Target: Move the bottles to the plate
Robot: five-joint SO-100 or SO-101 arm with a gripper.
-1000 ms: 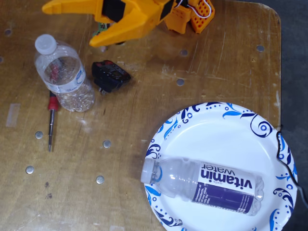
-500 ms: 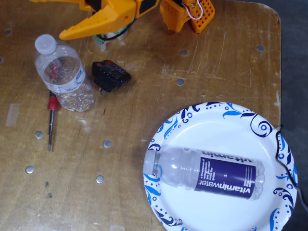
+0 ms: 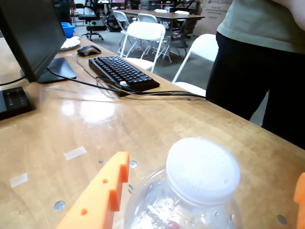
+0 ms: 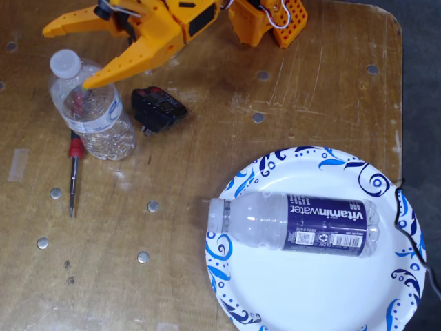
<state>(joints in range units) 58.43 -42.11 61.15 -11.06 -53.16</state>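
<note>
gripper [image 4: 65, 56]: jaws spread, straddling the slim bottle's neck, not clamped | slim bottle [image 4: 93, 110]: near the table's top-left corner in the fixed view | vitaminwater bottle [image 4: 296, 222]: lying on the plate [image 4: 303, 296] by the right edge

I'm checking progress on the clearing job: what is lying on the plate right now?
On the plate lies one vitaminwater bottle on its side, cap end poking over the left rim. The plate surface beneath it is hidden. The slimmer bottle is on the table between the fingers of the open pincer.
</note>
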